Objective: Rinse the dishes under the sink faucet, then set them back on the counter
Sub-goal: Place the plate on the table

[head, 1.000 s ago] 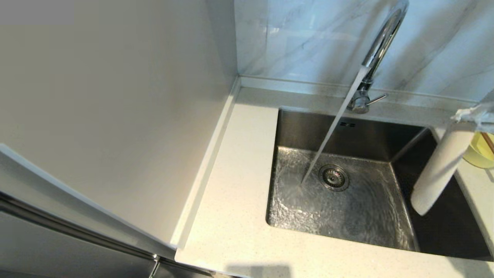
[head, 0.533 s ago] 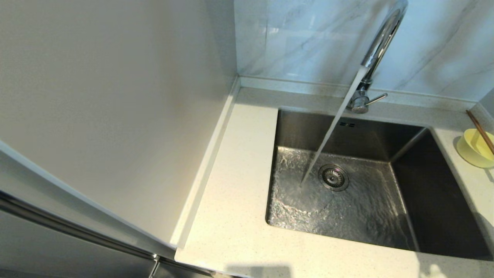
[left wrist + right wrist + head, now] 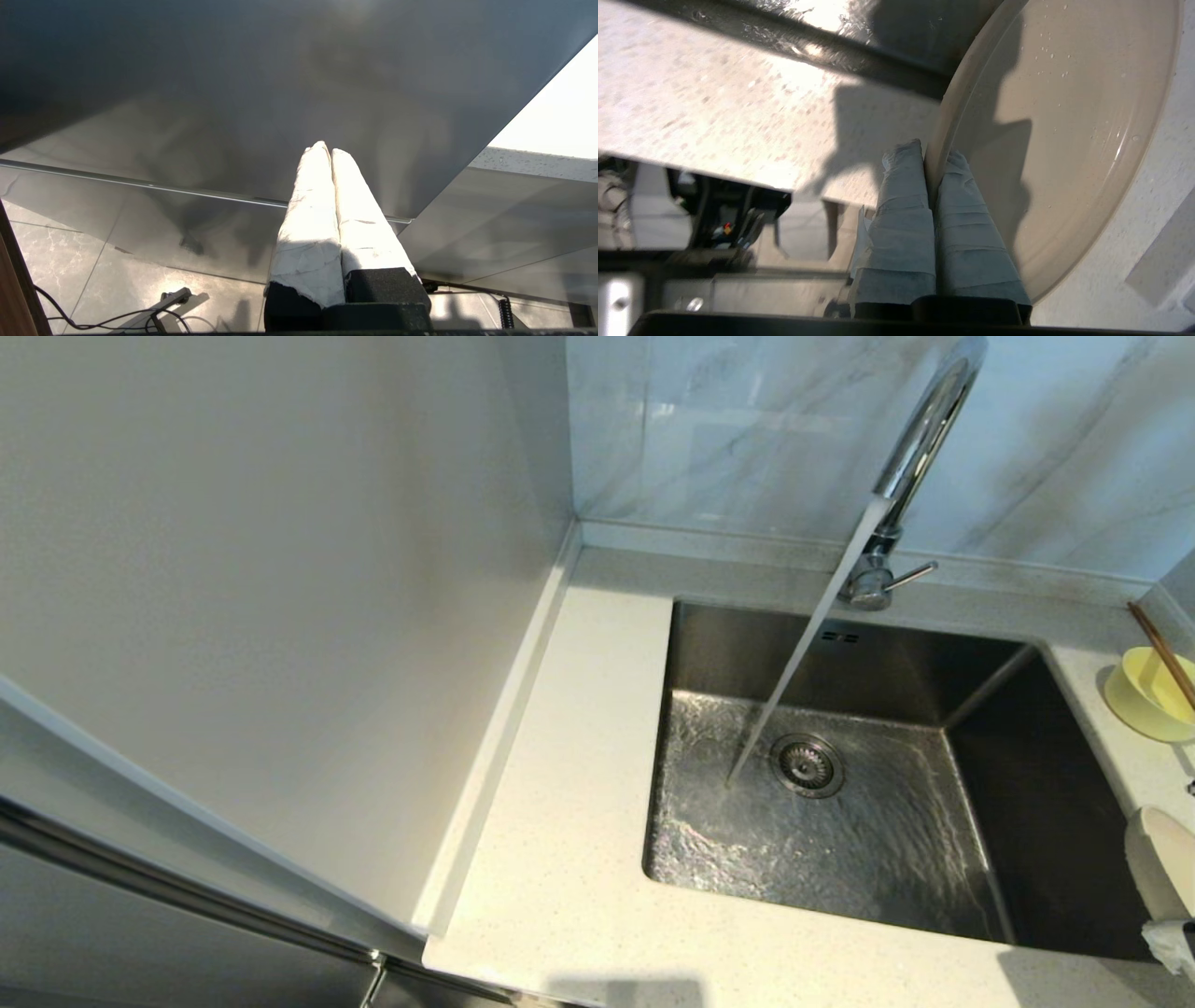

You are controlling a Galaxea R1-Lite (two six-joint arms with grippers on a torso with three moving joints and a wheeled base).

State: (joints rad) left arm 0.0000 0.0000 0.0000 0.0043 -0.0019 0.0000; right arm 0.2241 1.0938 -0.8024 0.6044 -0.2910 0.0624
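My right gripper (image 3: 930,156) is shut on the rim of the white plate (image 3: 1064,140), wet with droplets, held over the speckled counter (image 3: 714,116) beside the sink edge. In the head view the plate (image 3: 1156,859) shows tilted on edge at the far right, by the sink's (image 3: 1055,821) front right corner. The pale-yellow bowl (image 3: 1144,700) stands on the counter right of the sink, with the chopsticks (image 3: 1162,653) leaning in it. Water runs from the chrome faucet (image 3: 924,429) into the basin near the drain strainer (image 3: 807,764). My left gripper (image 3: 325,149) is shut and empty, parked low before a grey cabinet front.
A broad strip of counter (image 3: 579,803) lies left of the sink, bounded by a tall beige side panel (image 3: 280,616). The marble backsplash (image 3: 728,429) rises behind. The faucet's lever handle (image 3: 910,576) points right.
One second ago the plate hung high over the sink's right side. It left the head view, then came back lower at the right edge, nearer the front. Water keeps running.
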